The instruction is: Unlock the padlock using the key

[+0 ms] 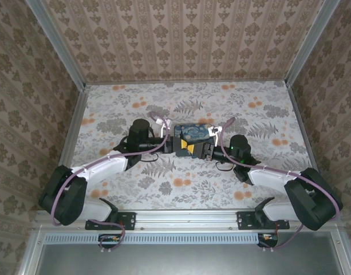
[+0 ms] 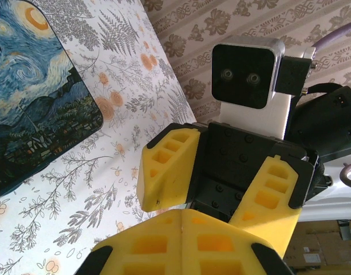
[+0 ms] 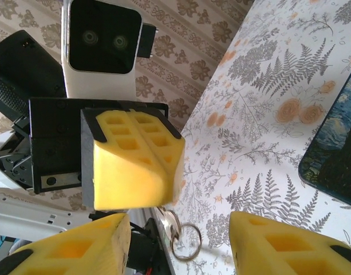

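Key ring (image 3: 186, 243) hangs under left gripper (image 3: 135, 172), inside parted right gripper (image 3: 180, 235).

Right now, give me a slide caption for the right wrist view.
Open right gripper faces the shut left gripper, small silver metal rings dangling below its yellow foam fingers.

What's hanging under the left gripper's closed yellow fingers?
Small linked metal rings dangle just below the left gripper. Whatever they hang from is covered by its shut fingers.
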Available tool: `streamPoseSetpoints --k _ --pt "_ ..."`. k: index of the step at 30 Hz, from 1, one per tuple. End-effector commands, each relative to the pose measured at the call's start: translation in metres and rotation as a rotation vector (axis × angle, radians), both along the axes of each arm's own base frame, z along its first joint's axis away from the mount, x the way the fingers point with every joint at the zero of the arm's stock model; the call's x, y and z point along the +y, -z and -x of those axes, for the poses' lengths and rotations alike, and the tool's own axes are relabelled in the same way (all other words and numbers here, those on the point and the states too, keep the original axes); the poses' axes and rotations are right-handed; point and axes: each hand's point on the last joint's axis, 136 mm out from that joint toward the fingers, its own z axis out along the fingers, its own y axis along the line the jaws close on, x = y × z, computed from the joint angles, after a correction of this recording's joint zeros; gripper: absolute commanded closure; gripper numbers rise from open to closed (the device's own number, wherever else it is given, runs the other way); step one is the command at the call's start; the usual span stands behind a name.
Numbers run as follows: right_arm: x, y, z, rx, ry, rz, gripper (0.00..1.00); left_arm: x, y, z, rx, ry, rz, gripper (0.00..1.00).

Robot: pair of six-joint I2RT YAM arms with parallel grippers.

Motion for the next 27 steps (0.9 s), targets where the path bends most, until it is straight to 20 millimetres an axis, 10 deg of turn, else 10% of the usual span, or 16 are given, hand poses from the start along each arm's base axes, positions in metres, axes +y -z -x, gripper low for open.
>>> streamPoseSetpoints --k 1,27 --pt "0.001 -0.006 -0.002 -0.025 0.018 -0.033 0.51 -0.004 -0.001 -0.001 -0.009 -0.004 0.017 1.0" --pt "0.001 -0.001 0.0 -0.007 0.03 -0.032 0.67 -0.007 0.003 -0.007 -0.007 -0.042 0.012 1.0"
